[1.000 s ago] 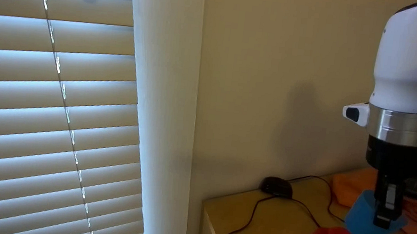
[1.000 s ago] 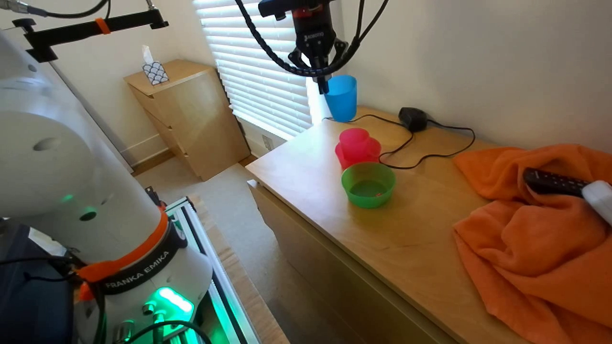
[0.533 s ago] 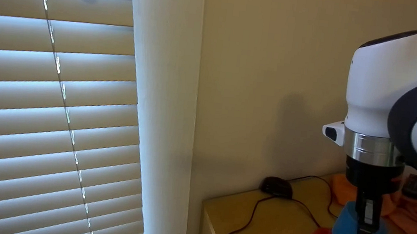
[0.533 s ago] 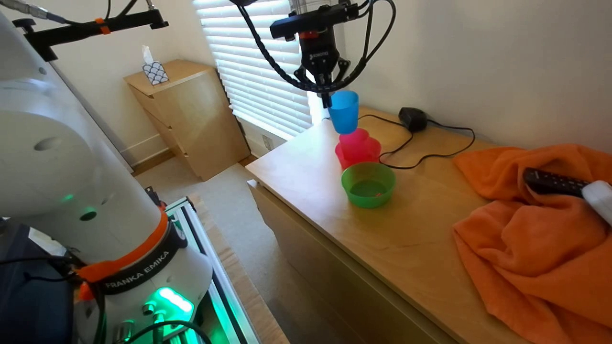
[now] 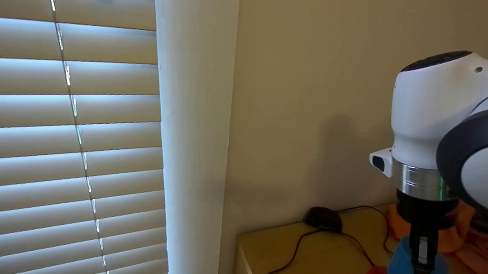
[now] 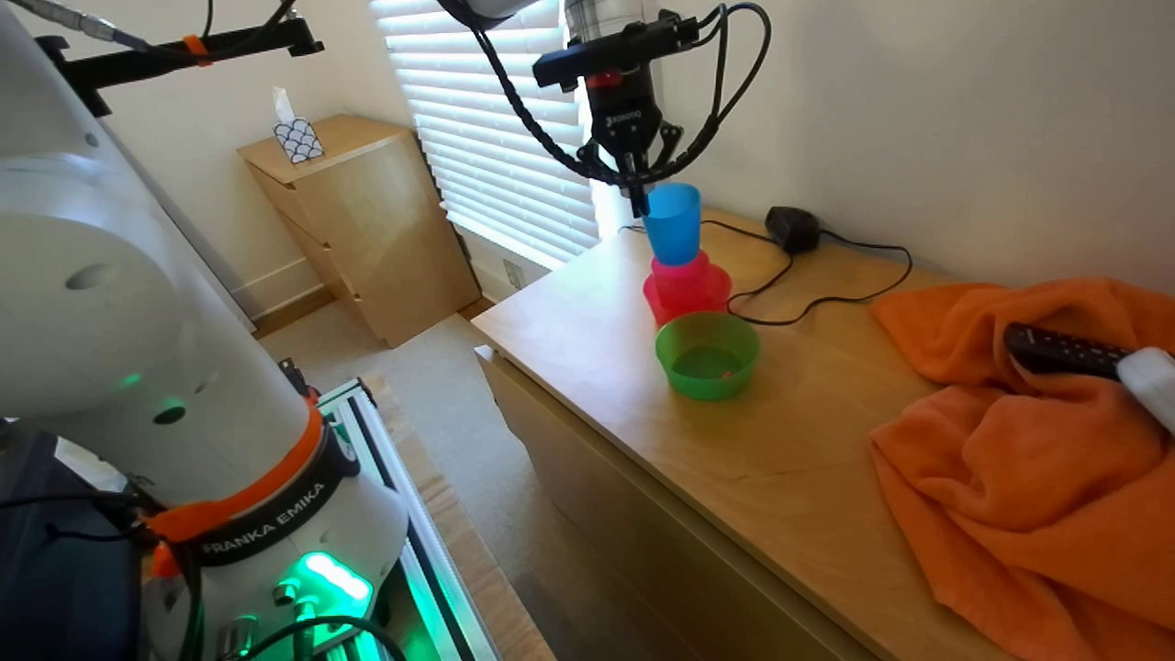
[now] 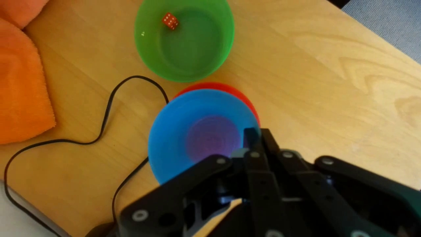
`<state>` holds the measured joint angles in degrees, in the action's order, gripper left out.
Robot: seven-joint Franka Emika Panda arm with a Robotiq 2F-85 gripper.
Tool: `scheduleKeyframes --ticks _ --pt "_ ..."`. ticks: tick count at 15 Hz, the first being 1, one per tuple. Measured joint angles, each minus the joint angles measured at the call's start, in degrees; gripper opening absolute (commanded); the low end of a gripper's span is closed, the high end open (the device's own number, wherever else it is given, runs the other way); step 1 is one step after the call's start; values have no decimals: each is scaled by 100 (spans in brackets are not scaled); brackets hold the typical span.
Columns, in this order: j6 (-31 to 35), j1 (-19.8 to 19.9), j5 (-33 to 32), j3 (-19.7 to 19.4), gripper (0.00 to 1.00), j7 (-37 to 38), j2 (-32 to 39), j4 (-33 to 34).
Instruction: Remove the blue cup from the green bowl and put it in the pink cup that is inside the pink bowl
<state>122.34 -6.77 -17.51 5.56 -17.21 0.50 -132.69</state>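
Note:
My gripper (image 7: 258, 133) is shut on the rim of the blue cup (image 7: 174, 125), one finger inside and one outside. The gripper (image 6: 638, 207) and the blue cup (image 6: 675, 225) also show in an exterior view. The cup is roughly upright over the pink cup (image 6: 681, 275), its base overlapping that cup's top; I cannot tell whether it is inside. The pink cup stands in the pink bowl (image 6: 716, 298); only a red rim (image 7: 213, 86) shows past the blue cup in the wrist view. The green bowl (image 6: 707, 367) beside it holds a red die (image 7: 170, 21).
An orange cloth (image 6: 1028, 477) with a black remote (image 6: 1065, 353) lies on the dresser top (image 6: 789, 477). A black adapter (image 6: 793, 229) and its cable (image 7: 108, 108) lie by the wall near the bowls. The dresser's front edge (image 6: 624, 450) is close to the bowls.
My gripper has moved down with the blue cup, bringing it from above and behind the pink cup to overlap its top. The bowls and pink cup have not moved.

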Motion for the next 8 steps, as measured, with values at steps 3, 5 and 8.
scheduleKeyframes --ticks 3,5,8 --pt "0 0 -131 0 44 89 57 33" --pt "-7 0 -151 7 59 90 50 34" --pt "-145 27 -69 -4 81 91 -87 32"
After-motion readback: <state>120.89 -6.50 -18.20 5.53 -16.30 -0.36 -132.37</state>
